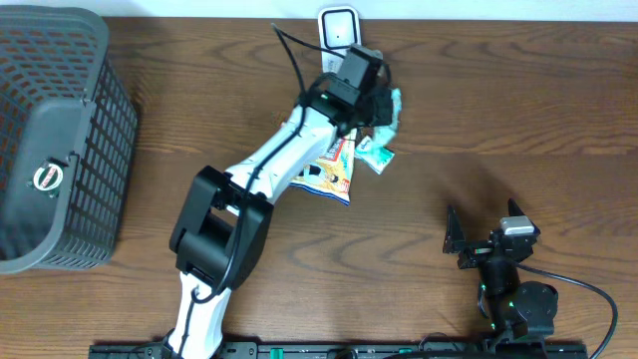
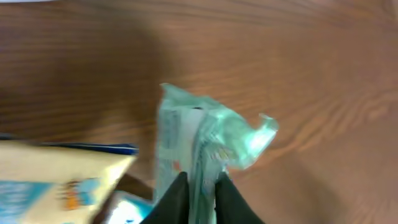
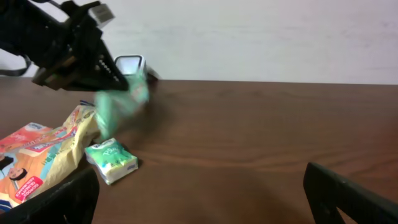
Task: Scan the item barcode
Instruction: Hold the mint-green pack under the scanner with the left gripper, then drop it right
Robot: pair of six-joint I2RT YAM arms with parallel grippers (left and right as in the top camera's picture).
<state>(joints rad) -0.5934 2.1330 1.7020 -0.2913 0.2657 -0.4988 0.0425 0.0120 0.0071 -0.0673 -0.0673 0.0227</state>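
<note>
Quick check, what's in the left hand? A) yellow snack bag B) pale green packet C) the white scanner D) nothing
B: the left wrist view shows the left hand pinched on the pale green packet, while the yellow snack bag lies on the table.

We see a brown table (image 1: 518, 120) with darker wood grain, and a dark grey basket (image 1: 110, 110) of grid mesh. We see a mint-green packet (image 2: 211, 137) with a white panel, a yellow snack bag (image 1: 334, 178) printed in blue and orange, a green-and-white pack (image 3: 112, 162), and a white-framed scanner (image 1: 339, 28).
</note>
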